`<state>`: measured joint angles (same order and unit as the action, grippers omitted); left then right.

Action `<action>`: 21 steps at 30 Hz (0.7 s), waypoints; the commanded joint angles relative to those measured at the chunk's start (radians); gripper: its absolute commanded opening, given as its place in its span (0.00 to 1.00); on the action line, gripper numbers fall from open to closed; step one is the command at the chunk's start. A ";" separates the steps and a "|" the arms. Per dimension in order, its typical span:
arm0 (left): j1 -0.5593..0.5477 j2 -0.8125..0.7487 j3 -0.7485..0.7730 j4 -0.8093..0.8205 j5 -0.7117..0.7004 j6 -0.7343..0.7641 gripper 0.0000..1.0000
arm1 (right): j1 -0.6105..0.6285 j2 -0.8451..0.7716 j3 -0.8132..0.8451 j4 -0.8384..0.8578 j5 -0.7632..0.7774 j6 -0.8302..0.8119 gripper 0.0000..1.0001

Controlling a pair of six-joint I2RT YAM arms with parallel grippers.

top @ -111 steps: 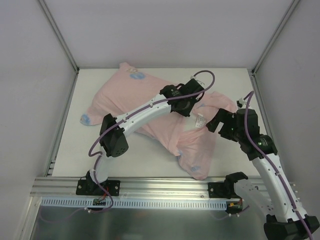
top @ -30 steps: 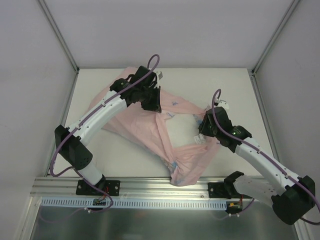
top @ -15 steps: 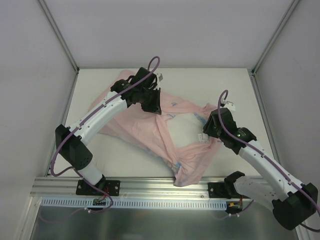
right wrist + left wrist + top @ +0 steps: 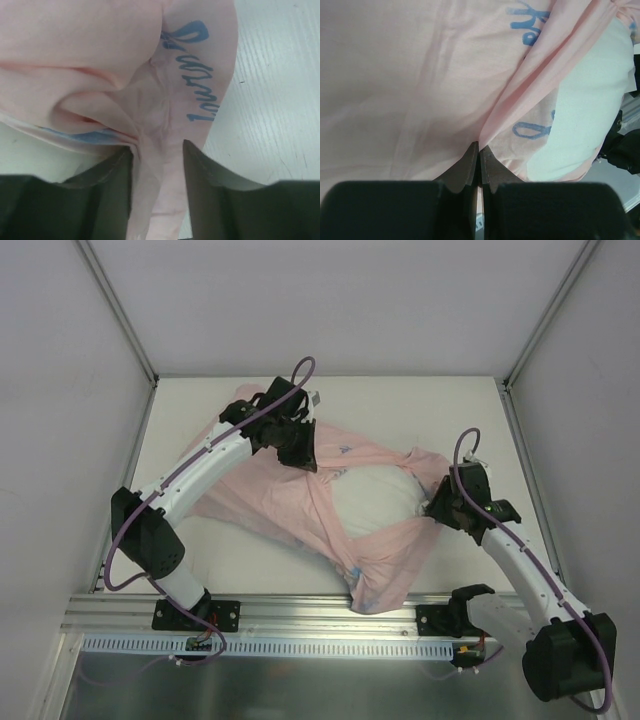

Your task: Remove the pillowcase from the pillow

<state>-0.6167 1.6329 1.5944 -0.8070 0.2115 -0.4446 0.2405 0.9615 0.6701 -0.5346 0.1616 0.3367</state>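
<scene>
Our left gripper point(image 4: 479, 150) has its fingers pressed tight on a fold of the pillowcase point(image 4: 280, 502). Right gripper point(image 4: 157, 150) is parted, cloth loose between. Pillow point(image 4: 375, 502) lies half bared on the table point(image 4: 180, 410). With nothing pinning it, we risk a left pull dragging pillow and cover along together.
</scene>
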 commanded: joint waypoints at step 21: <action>0.167 -0.076 0.211 -0.061 0.101 0.078 0.80 | -0.142 -0.089 -0.076 0.024 -0.306 0.028 0.01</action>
<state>-0.4355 1.6093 1.7355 -0.8318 0.2955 -0.3775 0.1066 0.8845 0.6052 -0.4808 -0.0883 0.3485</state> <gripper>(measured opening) 0.809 0.015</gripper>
